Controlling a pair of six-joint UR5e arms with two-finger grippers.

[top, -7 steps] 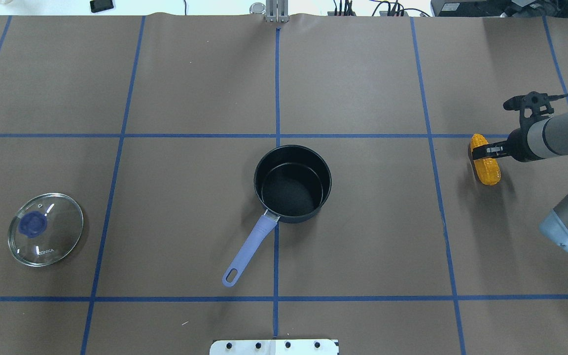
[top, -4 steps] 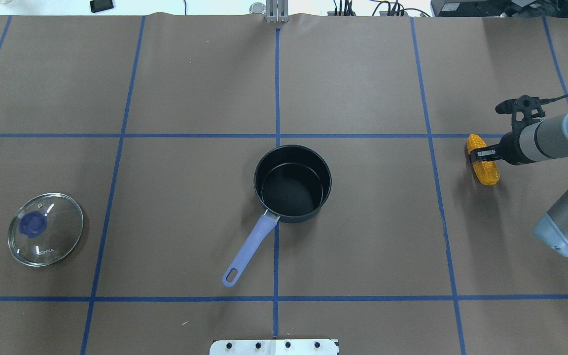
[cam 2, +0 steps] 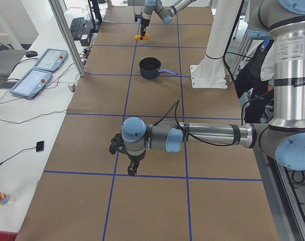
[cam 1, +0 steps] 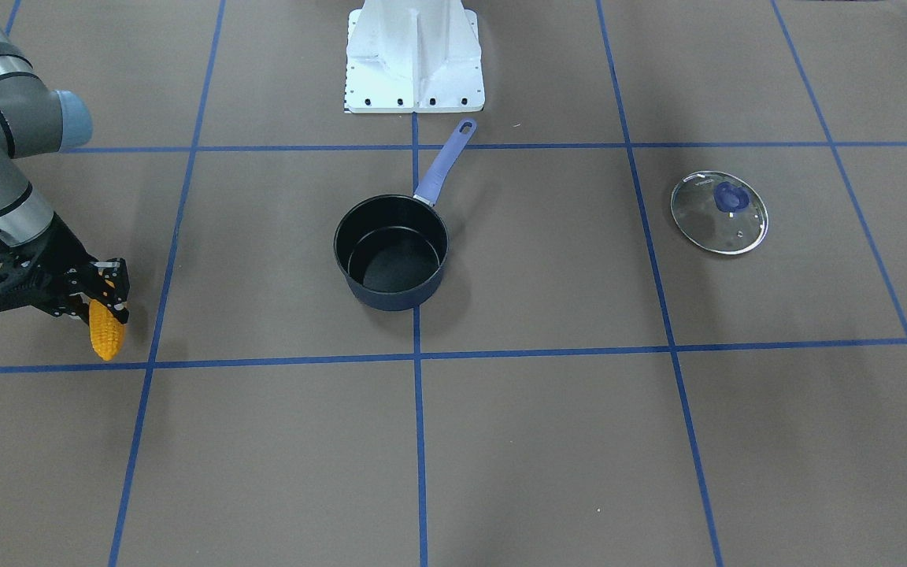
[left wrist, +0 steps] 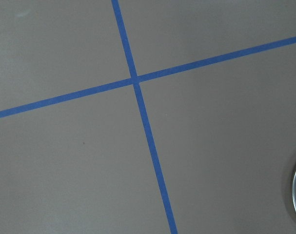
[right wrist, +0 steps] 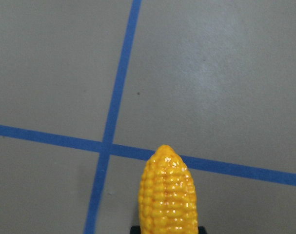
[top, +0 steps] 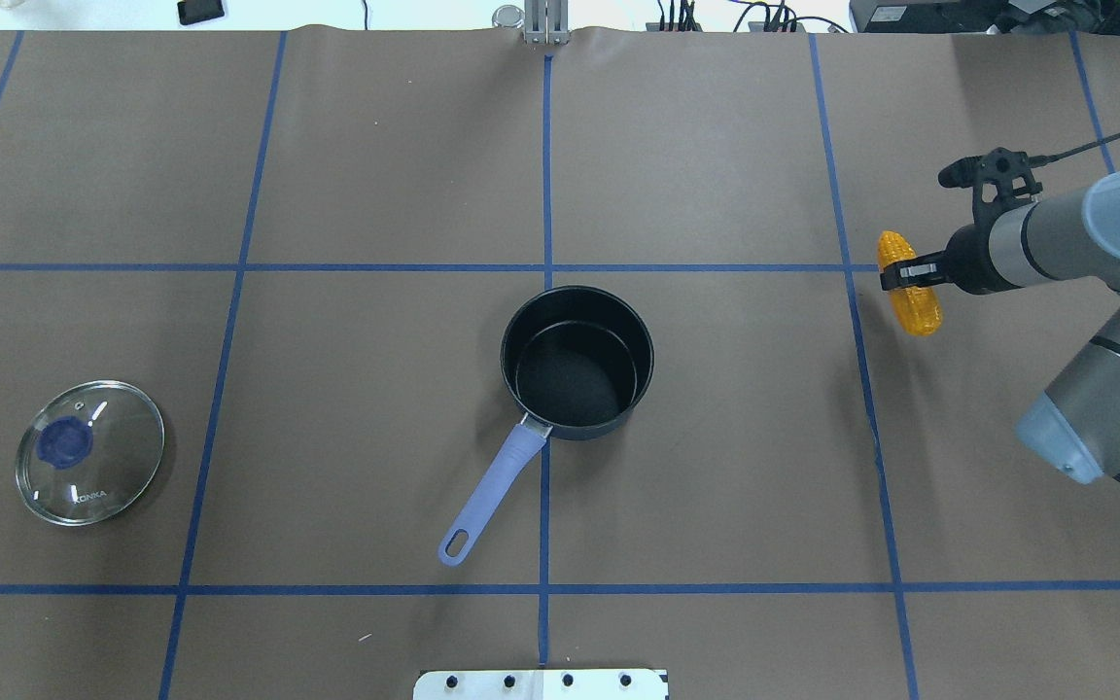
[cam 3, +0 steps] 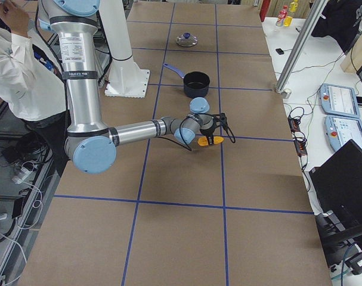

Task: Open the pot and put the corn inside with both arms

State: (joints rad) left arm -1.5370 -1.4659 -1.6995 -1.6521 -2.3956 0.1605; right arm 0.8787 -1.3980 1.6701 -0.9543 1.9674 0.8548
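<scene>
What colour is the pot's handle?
The handle is lavender-purple, on a black pot. It shows best in the overhead exterior view.

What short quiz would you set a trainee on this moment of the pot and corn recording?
1. True or false: the lid sits on the pot.
2. Multiple choice: what is the right hand holding? A) the corn B) the lid C) the pot's handle
3. Fill in the missing word: seen from overhead, the inside of the pot is ___.

Key: 1 false; 2 A; 3 empty.
</scene>
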